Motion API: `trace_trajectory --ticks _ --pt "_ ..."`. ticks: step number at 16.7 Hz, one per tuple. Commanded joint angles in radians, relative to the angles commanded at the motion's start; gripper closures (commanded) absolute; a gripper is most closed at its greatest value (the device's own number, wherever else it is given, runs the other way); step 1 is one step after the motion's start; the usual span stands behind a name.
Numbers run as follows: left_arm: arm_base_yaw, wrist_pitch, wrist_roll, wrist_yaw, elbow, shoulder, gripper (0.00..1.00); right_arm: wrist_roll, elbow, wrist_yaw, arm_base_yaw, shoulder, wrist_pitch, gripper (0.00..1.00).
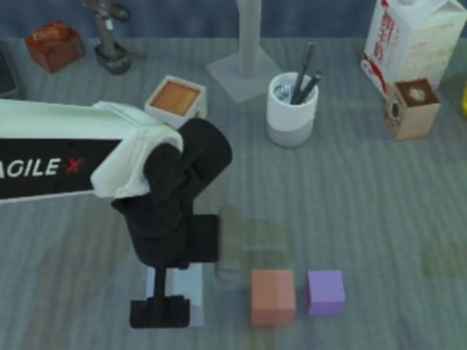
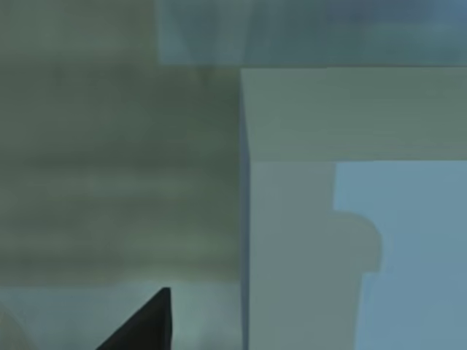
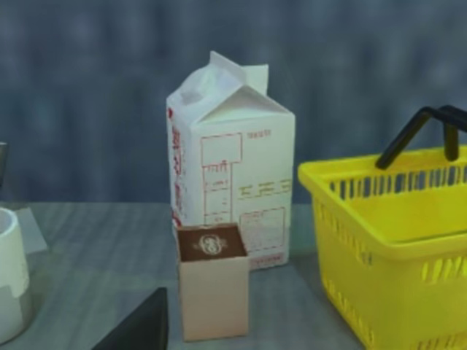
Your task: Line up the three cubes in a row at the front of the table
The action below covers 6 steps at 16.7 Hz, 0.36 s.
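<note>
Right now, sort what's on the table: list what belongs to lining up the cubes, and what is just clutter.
Part of the job:
- pale blue-white cube, under the left gripper
- salmon-pink cube
- lilac-purple cube
- table

Just lying about:
- white box with orange top
- cup of pens
- milk carton
- brown carton
- yellow basket
- red-brown box
</note>
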Motion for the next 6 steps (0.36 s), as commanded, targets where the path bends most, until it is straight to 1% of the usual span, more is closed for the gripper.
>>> trace_trajectory --ticks 3,6 --pt "0.01 -0.121 -0.003 0.0 0.059 -0.048 0.0 0.0 0.0 0.0 0.0 0.0 0.0 0.0" --pt "0.015 -0.171 -0.005 0.0 0.088 -0.077 0.0 0.0 0.0 0.0 0.0 0.0 0.0 0.0"
